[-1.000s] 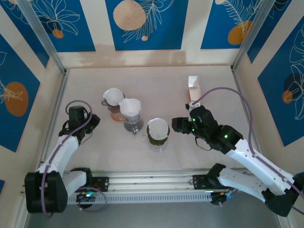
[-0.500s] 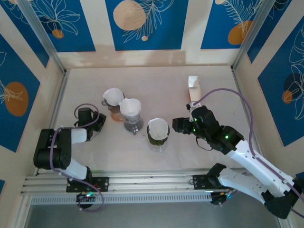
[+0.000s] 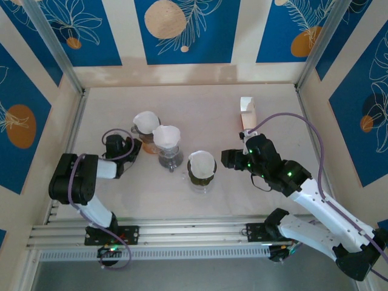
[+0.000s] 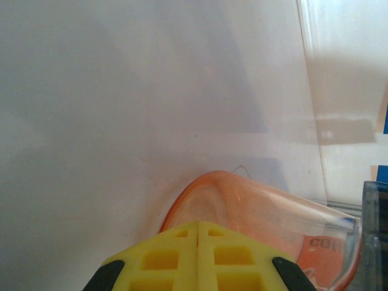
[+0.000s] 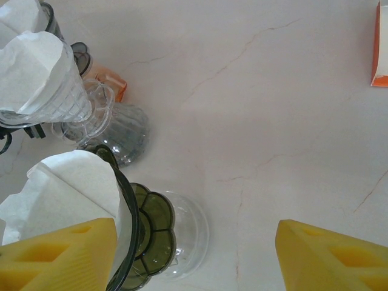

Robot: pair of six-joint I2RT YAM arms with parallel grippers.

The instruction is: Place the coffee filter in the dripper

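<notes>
Desk (image 3: 200, 103): pale, marble-look top, blue floral panels around it.

Three drippers stand in a diagonal row near the middle, each with a white paper coffee filter seated in its cone:
- The smoky grey translucent plastic dripper (image 3: 145, 145) is farthest left, with a filter (image 3: 145, 122) in it.
- The clear ribbed glass dripper (image 3: 169, 156) is just beside it, with its own filter (image 3: 167, 136).
- The dark green glass dripper (image 3: 200, 177) is nearest the arms. Its filter (image 3: 202, 162) sits upright and open at the top.

A small white-and-orange carton (image 3: 247, 113) stands well apart, toward the right wall.

Left end effector (image 3: 127, 147): low on the desk, just beside the smoky grey dripper. From its wrist camera the yellow fingers (image 4: 176, 257) are pressed together with nothing between them, tips at the orange glass under the dripper. I cannot tell whether they touch it.

Right end effector (image 3: 225, 159): just right of the green dripper, apart from it. Jaws are wide and hold nothing. Its wrist camera looks down on the green dripper's filter (image 5: 73, 188) and scalloped base (image 5: 151, 233).
</notes>
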